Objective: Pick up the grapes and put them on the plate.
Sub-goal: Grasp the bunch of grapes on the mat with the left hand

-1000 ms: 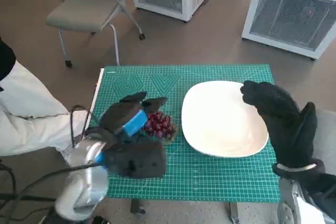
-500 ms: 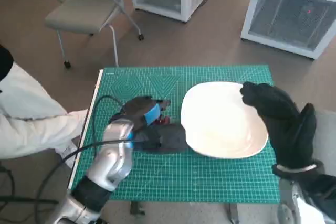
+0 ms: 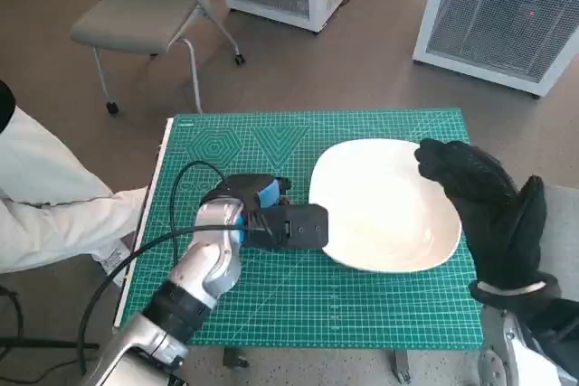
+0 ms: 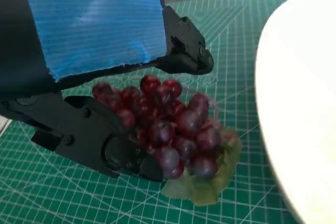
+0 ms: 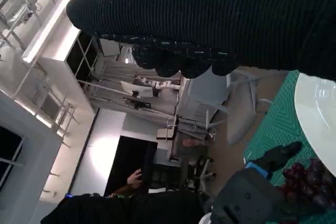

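Observation:
The dark red grapes (image 4: 168,124) lie in a bunch on a green leaf on the mat, close beside the white plate (image 4: 304,103). My left hand (image 4: 94,77) is down over them, its black fingers (image 4: 105,145) spread to either side of the bunch, one touching it. In the head view the left hand (image 3: 249,210) hides the grapes, just left of the plate (image 3: 384,205). My gloved right hand (image 3: 488,214) hovers over the plate's right edge and holds nothing. The right wrist view shows the grapes (image 5: 307,179) beneath the left hand (image 5: 252,192).
A green cutting mat (image 3: 362,314) covers the small table. A person's white trouser leg reaches toward the table's left edge. A black cable (image 3: 181,187) loops over my left forearm. A chair (image 3: 136,20) and white cabinets (image 3: 498,15) stand on the floor beyond.
My left hand has dropped from above the grapes and reached forward toward the plate, so that it now covers the bunch. The right hand has stayed where it was.

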